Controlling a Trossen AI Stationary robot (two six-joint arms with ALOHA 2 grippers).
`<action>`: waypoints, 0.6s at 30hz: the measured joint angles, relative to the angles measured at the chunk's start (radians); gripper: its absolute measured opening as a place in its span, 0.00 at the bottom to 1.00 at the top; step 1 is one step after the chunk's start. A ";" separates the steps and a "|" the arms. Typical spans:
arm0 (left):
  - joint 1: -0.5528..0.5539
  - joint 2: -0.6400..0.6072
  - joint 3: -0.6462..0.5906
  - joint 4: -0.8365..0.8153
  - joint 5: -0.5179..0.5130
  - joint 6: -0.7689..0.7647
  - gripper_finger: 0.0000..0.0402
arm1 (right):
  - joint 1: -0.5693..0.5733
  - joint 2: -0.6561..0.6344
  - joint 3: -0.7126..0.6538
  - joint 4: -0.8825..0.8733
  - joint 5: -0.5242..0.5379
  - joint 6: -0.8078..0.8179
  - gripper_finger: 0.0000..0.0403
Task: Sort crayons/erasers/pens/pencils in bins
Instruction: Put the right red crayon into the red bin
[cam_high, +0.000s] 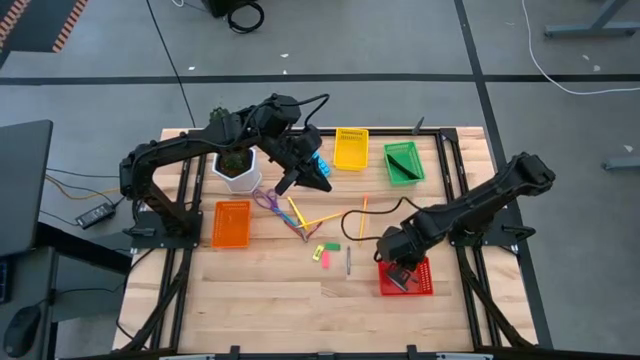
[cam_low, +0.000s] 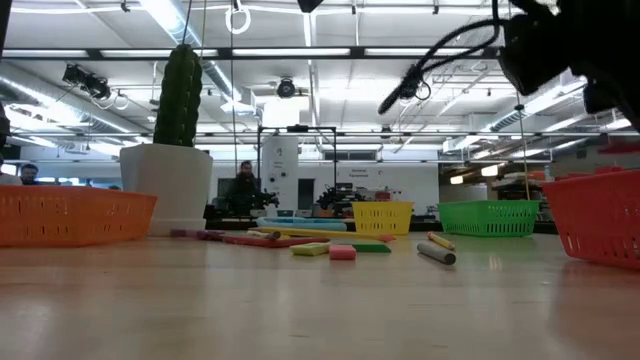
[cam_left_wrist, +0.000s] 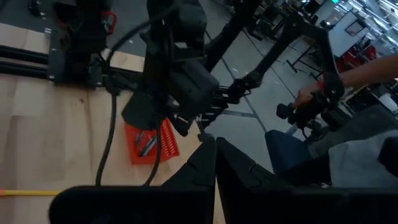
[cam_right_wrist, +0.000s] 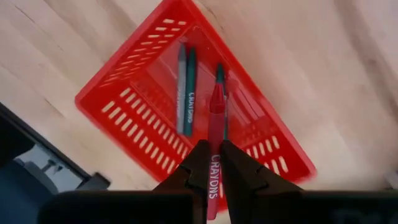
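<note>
Held upright between the right gripper's (cam_right_wrist: 210, 163) narrow, nearly closed fingers is a red crayon (cam_right_wrist: 214, 134), labelled along its side, and it points down into the red bin (cam_right_wrist: 140, 78) directly below, likely so it can drop among its own kind. A grey and a dark green crayon (cam_right_wrist: 185, 87) already lie flat on that bin's floor, with another beside the red one. Away from the red bin, toward the table's middle, the unsorted pile waits: pink and green erasers (cam_high: 324, 250), a dark pen (cam_high: 348, 262), yellow and orange pencils (cam_high: 318, 219) and purple scissors (cam_high: 267, 200). Beyond the pile from the red bin, near the white plant pot (cam_high: 238, 172), the left gripper (cam_high: 291, 184) hangs above the table, pinched shut and empty. Orange (cam_high: 231, 223), yellow (cam_high: 350, 148) and green (cam_high: 404, 163) bins sit well apart from the red one.
</note>
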 joint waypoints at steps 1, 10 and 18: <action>0.000 0.000 0.000 0.001 -0.013 -0.002 0.05 | 0.000 0.000 -0.019 0.027 -0.002 0.000 0.09; 0.000 0.000 0.000 0.005 -0.127 -0.088 0.02 | -0.001 0.000 -0.153 0.174 -0.028 -0.039 0.09; 0.000 0.000 0.000 0.036 -0.204 -0.164 0.05 | -0.001 0.000 -0.225 0.304 -0.028 -0.094 0.09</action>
